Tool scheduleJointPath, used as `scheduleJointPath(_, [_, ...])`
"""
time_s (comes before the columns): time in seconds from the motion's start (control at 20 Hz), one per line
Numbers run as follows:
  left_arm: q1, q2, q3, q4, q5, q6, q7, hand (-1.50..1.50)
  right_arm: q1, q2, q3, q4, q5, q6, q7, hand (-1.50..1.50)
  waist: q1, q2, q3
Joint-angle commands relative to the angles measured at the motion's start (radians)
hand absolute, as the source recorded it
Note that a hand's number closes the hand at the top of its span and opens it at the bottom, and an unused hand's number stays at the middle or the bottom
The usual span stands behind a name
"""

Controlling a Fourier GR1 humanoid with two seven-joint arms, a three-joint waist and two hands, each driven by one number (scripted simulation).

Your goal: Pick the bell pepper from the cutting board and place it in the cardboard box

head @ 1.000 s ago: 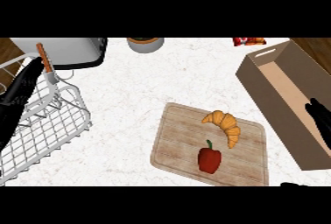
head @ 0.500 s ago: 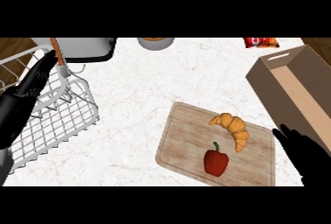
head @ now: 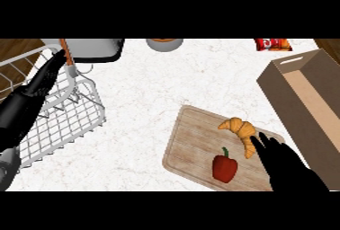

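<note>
The bell pepper [head: 225, 168] lies on the cutting board [head: 192, 143], long axis up-down in view, stem pointing away from the robot. The right hand [head: 282, 162], fingers straight, hovers just beside it, overlapping the croissant [head: 240, 130].

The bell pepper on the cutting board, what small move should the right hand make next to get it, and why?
Probably shift the right hand a little toward its left and lower it over the bell pepper. Its fingers are straight and hold nothing, over the cutting board beside the croissant, while the pepper lies just to their left, untouched. The cardboard box waits on the right.
</note>
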Motion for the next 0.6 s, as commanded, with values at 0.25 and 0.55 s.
scheduleJointPath(0.25, [-0.017, -0.092, -0.069, 0.088, -0.008, -0.01, 0.029, 0.0, -0.163, 0.258, 0.115, 0.228, 0.08, 0.104, 0.226, -1.5, -0.019, 0.021, -0.014])
scheduleJointPath(0.55, [0.052, -0.08, -0.03, 0.071, 0.003, -0.037, 0.0, 0.0, -0.198, 0.361, 0.134, 0.316, 0.163, 0.133, 0.26, -1.5, -0.019, 0.012, -0.013])
